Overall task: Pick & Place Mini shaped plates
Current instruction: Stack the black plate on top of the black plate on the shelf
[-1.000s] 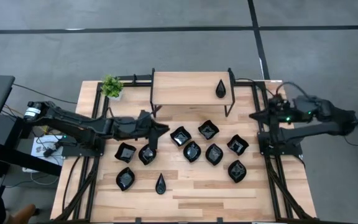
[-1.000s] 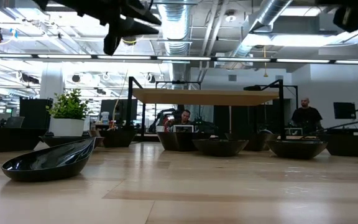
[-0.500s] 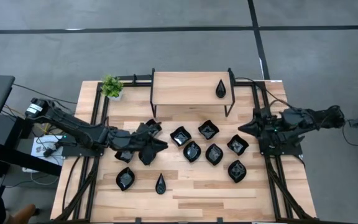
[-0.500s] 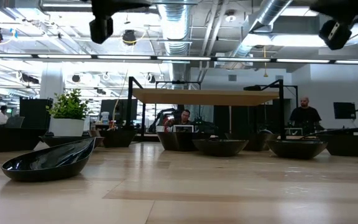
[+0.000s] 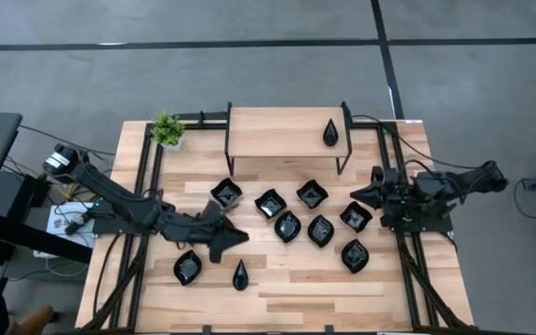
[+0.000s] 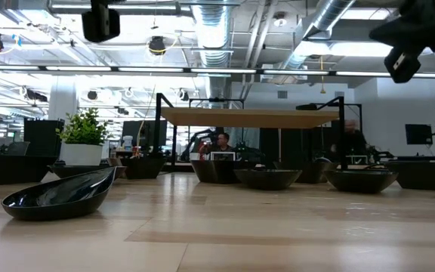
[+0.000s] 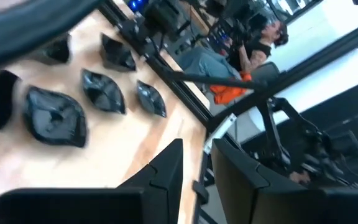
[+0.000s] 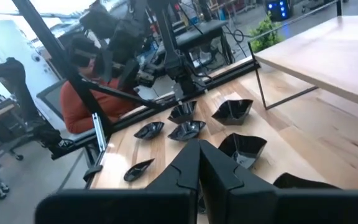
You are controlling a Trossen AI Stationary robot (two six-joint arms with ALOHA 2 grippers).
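Observation:
Several glossy black mini shaped plates lie flat on the wooden table [image 5: 296, 293], among them a wavy square one [image 5: 226, 194], an oval one [image 5: 288, 226] and a teardrop [image 5: 240, 274]. Another teardrop plate [image 5: 331, 132] lies on the raised shelf [image 5: 277, 132]. My left gripper [image 5: 238, 238] hangs high over the table's left half, near the teardrop. It is open [image 7: 196, 146] with nothing between its fingers, and any plates under the arm are hidden. My right gripper [image 5: 355, 194] is shut [image 8: 199, 146], high at the table's right side beside a plate [image 5: 355, 217].
A small green potted plant [image 5: 167, 128] stands at the far left corner. The shelf's black legs [image 5: 228, 158] stand on the table behind the plates. Black frame rails [image 5: 142, 214] run along both sides. People sit beyond the table [image 6: 221, 143].
My left gripper has swung toward the table's near edge and rolled about its own line, uncovering the wavy square plate. My right gripper has sunk and drawn toward the near edge. Both kept their fingers as they were. No plate has moved.

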